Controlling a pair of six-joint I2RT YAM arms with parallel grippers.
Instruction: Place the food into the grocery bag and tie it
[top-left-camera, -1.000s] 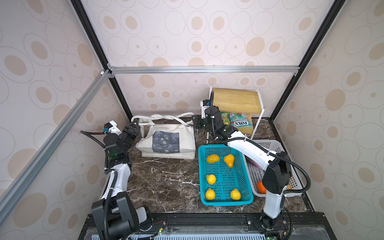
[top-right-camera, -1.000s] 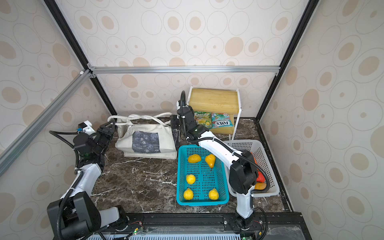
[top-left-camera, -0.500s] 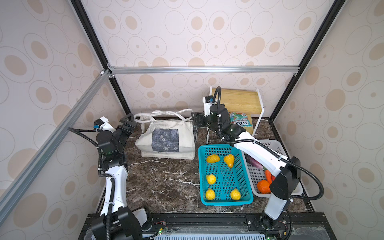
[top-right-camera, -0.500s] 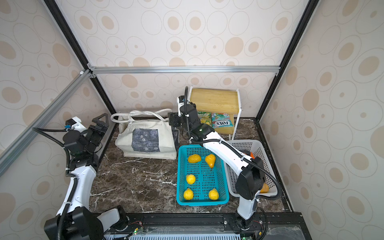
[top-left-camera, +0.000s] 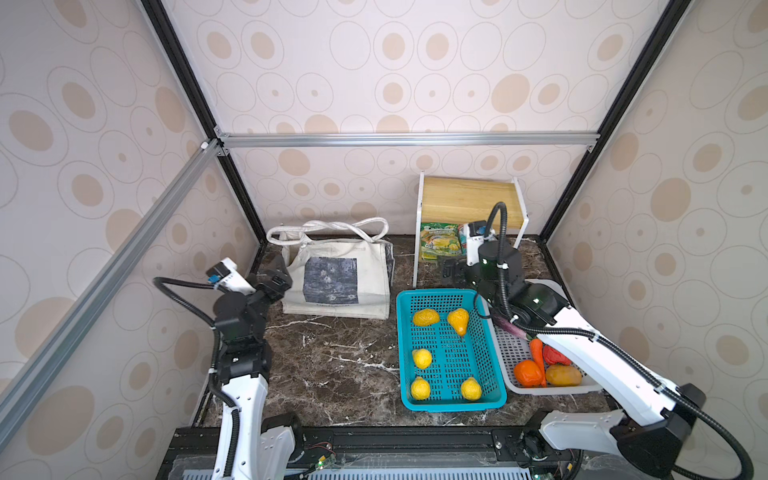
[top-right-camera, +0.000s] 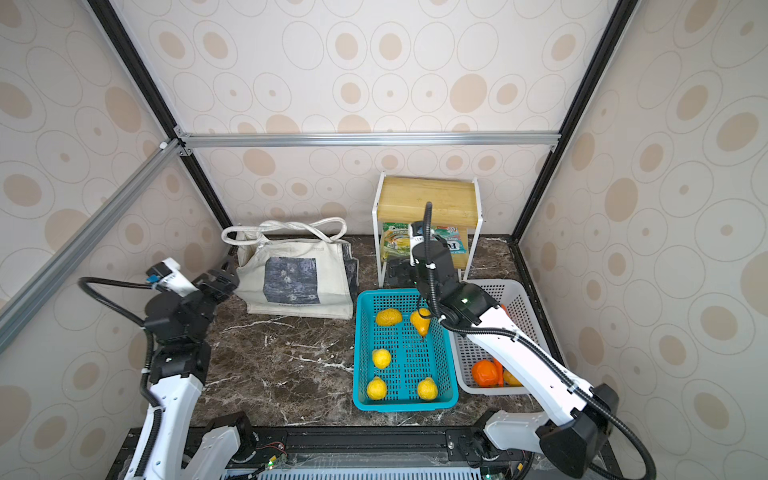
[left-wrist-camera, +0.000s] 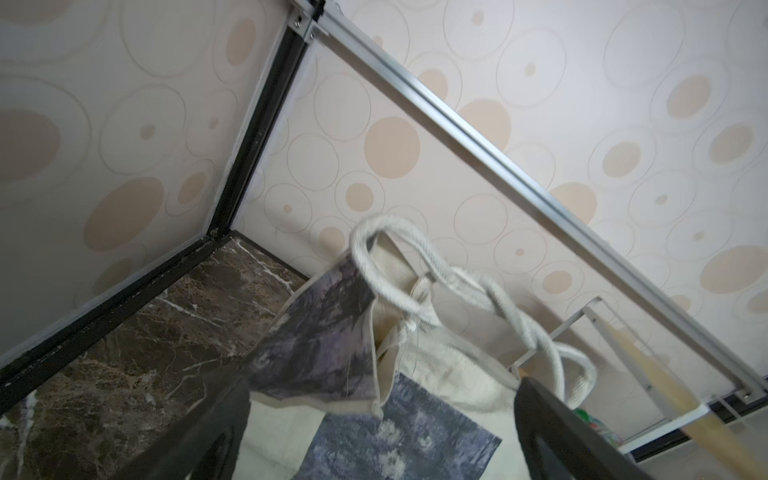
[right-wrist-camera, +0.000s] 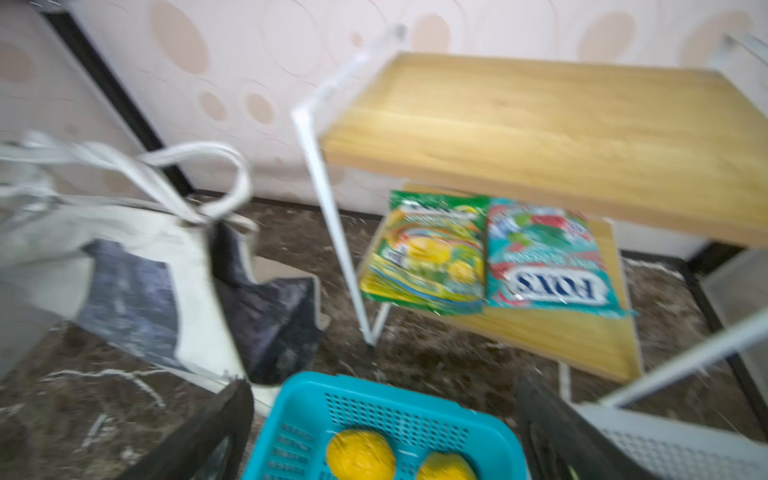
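The off-white grocery bag (top-left-camera: 336, 266) (top-right-camera: 291, 253) stands at the back left with its blue-grey print facing forward. Its two white handles (top-left-camera: 328, 228) (left-wrist-camera: 457, 286) lie wound round each other on top, and its inside is hidden. My left gripper (top-left-camera: 279, 270) (top-right-camera: 222, 277) (left-wrist-camera: 382, 415) is open just left of the bag, holding nothing. My right gripper (top-left-camera: 451, 268) (top-right-camera: 397, 272) (right-wrist-camera: 382, 415) is open and empty above the teal basket's far rim. Food packets, one green (right-wrist-camera: 428, 257) and one teal (right-wrist-camera: 544, 257), lie on the rack's lower shelf (right-wrist-camera: 540, 340).
A teal basket (top-left-camera: 405, 332) holds several yellow fruits (top-left-camera: 426, 318). Right of it, a white basket (top-left-camera: 511, 357) holds an orange (top-left-camera: 528, 372), a carrot, an eggplant (top-left-camera: 509, 328) and a potato. A wooden two-shelf rack (top-left-camera: 469, 201) stands at the back right.
Both grippers opened and let go of the bag's handles, which dropped onto the bag. The right gripper drew back right to the teal basket's far rim; the left pulled back toward the front.
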